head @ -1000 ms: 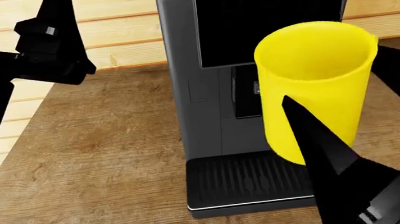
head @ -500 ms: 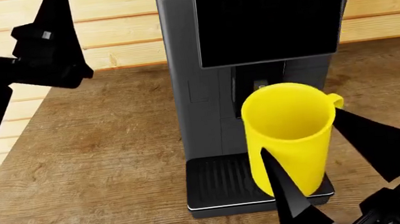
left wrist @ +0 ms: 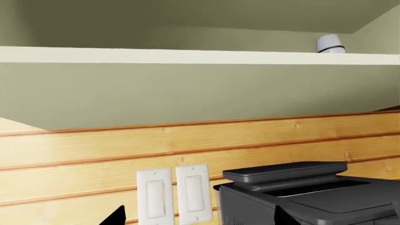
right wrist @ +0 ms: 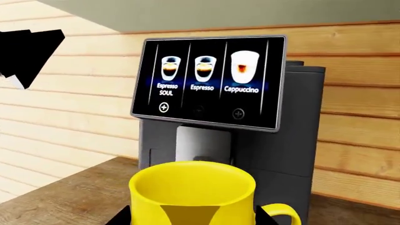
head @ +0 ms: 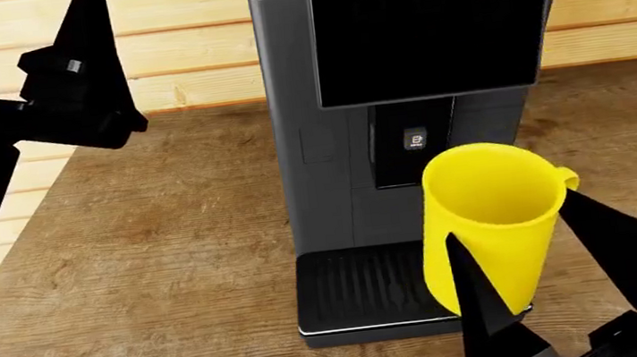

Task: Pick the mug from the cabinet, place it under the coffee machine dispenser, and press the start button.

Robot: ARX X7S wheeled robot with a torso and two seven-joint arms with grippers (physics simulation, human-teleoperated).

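Note:
The yellow mug (head: 486, 222) stands upright between the fingers of my right gripper (head: 509, 215), which is shut on it. It hangs over the right part of the ribbed drip tray (head: 349, 287), slightly right of and in front of the black coffee machine dispenser (head: 413, 141). I cannot tell whether the mug touches the tray. In the right wrist view the mug (right wrist: 194, 197) fills the space in my right gripper (right wrist: 194, 220), below the dispenser (right wrist: 203, 147) and the lit drink screen (right wrist: 209, 79). My left gripper (head: 20, 32) is raised at the far left, open and holding nothing.
The dark grey coffee machine (head: 307, 135) stands on a wooden counter (head: 158, 251) against a plank wall. Two white wall switches (left wrist: 175, 194) sit left of the machine's top (left wrist: 300, 187). A pale cabinet shelf (left wrist: 187, 55) overhead carries a small white object (left wrist: 330, 43).
My right gripper has lowered the mug from in front of the screen down to the drip tray, then shifted it a little right. The left arm has barely moved.

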